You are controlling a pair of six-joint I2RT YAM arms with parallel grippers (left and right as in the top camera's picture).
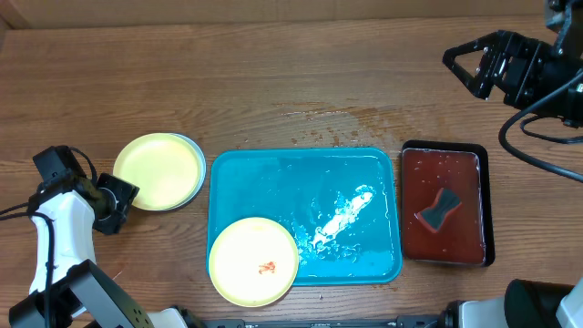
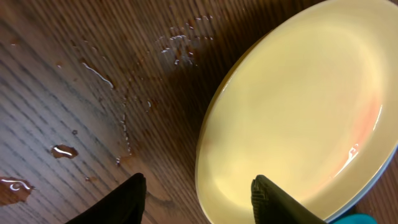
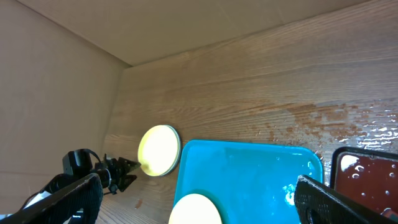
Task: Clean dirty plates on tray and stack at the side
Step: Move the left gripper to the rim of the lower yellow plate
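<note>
The turquoise tray lies mid-table, wet with white foam. One pale yellow-green plate with a red smear sits in its front left corner. Left of the tray, a second yellow-green plate rests on the pale blue-white plate, of which only the rim shows. My left gripper is open and empty at the stack's left edge. In the left wrist view its jaws straddle the yellow plate's rim. My right gripper is open and empty, raised at the far right. Its view shows the tray and both yellow plates.
A dark red black-rimmed tray holding a dark sponge stands right of the turquoise tray. Water drops lie on the wood behind the tray and beside the stack. A cardboard wall stands at the far side.
</note>
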